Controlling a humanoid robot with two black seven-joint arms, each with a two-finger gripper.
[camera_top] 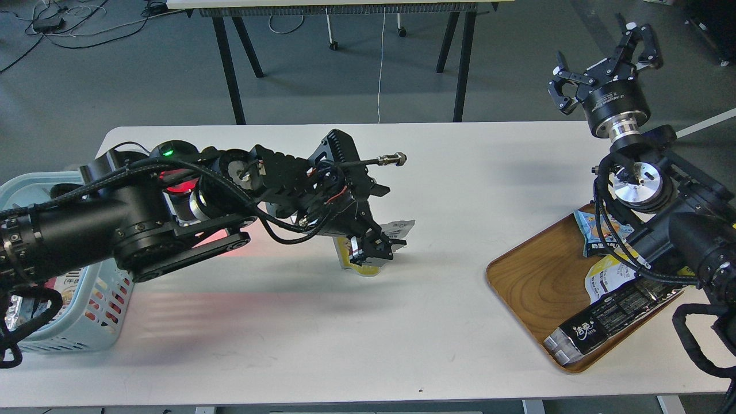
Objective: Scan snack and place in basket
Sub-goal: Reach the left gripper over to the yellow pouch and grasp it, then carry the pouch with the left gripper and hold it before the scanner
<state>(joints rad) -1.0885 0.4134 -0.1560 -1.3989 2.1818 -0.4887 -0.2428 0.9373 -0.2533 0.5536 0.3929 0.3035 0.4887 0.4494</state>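
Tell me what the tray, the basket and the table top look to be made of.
The tray looks like wood with a smooth finish: brown, with curved grain lines. The basket looks like moulded plastic, pale blue, matt, with slotted walls. The table top is smooth, matt white, probably laminate; the core cannot be seen.

The small yellow stand-up snack pouch with a white-silver printed top (368,253) is sitting mid-table, tilted, mostly hidden behind dark hardware. The pale blue slotted plastic basket with a thick rounded rim (75,330) is standing at the table's left edge, holding packets.
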